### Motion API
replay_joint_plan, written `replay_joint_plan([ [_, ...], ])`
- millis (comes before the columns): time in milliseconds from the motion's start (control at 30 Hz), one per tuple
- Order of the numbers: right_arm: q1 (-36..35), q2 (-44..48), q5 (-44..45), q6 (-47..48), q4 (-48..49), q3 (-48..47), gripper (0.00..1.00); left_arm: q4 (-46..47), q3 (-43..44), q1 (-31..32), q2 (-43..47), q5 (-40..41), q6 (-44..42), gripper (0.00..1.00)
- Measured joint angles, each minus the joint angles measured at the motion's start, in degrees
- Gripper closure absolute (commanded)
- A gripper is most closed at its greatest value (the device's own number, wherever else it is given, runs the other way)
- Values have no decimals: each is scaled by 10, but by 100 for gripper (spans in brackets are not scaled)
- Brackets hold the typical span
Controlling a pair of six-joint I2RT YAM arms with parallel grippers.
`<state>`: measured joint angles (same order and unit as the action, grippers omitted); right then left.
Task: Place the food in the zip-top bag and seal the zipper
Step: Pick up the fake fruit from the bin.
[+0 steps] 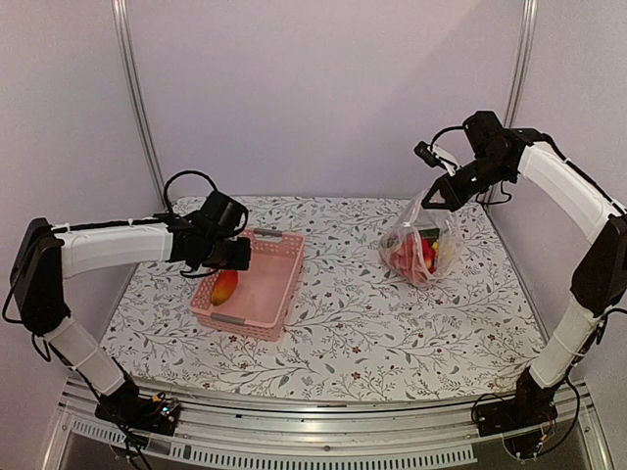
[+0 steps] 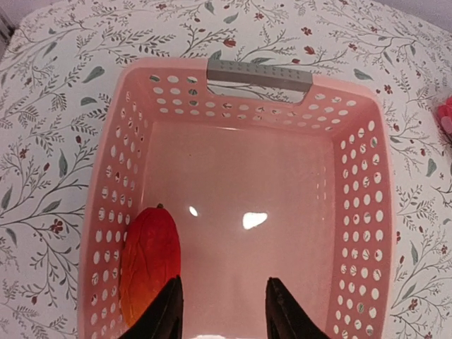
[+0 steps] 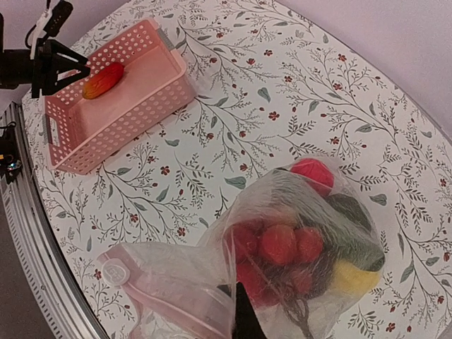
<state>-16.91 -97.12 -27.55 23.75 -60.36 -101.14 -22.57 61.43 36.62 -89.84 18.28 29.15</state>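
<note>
One red-orange mango-like piece of the food (image 2: 150, 258) lies alone along the left wall of the pink basket (image 2: 353, 212). My left gripper (image 2: 224, 314) hovers over the basket's near end, open, nothing between its fingers; its left finger (image 2: 168, 314) is just beside the mango. The zip-top bag (image 1: 421, 250) stands at the right of the table, lifted by its top edge, which my right gripper (image 1: 433, 196) is shut on. Red berries (image 3: 279, 244), a yellow piece and dark pieces show through the plastic. The zipper (image 3: 166, 286) runs along the sagging mouth, with its slider (image 3: 113, 271) at the end.
The table wears a floral cloth (image 1: 343, 323). The basket (image 1: 257, 294) sits left of centre with a grey handle (image 2: 258, 73) at its far end. A metal rail (image 1: 323, 441) runs along the near edge; purple walls close in behind.
</note>
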Motion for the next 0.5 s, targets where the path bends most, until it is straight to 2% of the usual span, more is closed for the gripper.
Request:
replay_joint_plan([
  [167, -2, 5, -7, 0, 2, 7, 100, -28, 3, -3, -42, -16, -3, 57],
  [333, -5, 15, -7, 0, 3, 16, 100, -51, 9, -8, -72, -16, 0, 47],
  [500, -8, 17, -10, 1, 4, 22, 99, -70, 33, -11, -92, 6, 1, 45],
])
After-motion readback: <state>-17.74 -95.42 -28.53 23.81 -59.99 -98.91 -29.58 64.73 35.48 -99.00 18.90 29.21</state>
